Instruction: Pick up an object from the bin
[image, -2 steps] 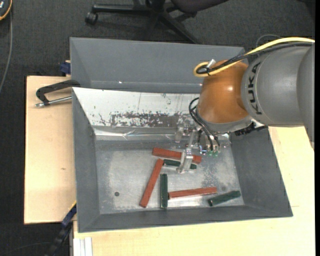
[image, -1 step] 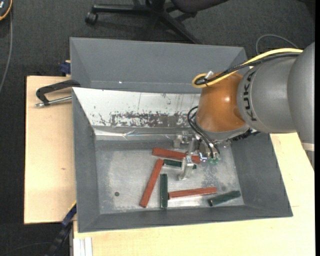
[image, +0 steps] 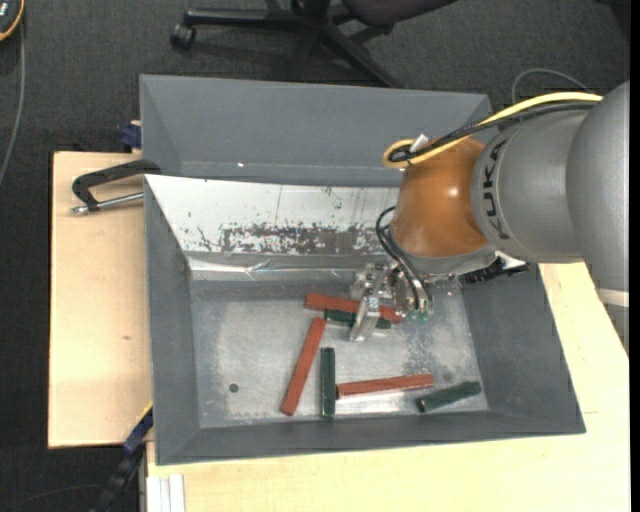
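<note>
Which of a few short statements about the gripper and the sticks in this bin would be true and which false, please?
1. The gripper is down by the right end of a red-brown stick near the back of the bin. True.
2. A dark green stick lies near the bin's front right corner. True.
3. The long slanted red-brown stick leans against the bin's left wall. False: it lies on the floor near the middle, clear of that wall.
4. All sticks in the bin are red-brown. False: several are dark green, such as the upright-lying green stick at the front.
5. The arm reaches in from the left. False: it comes from the right.
</note>
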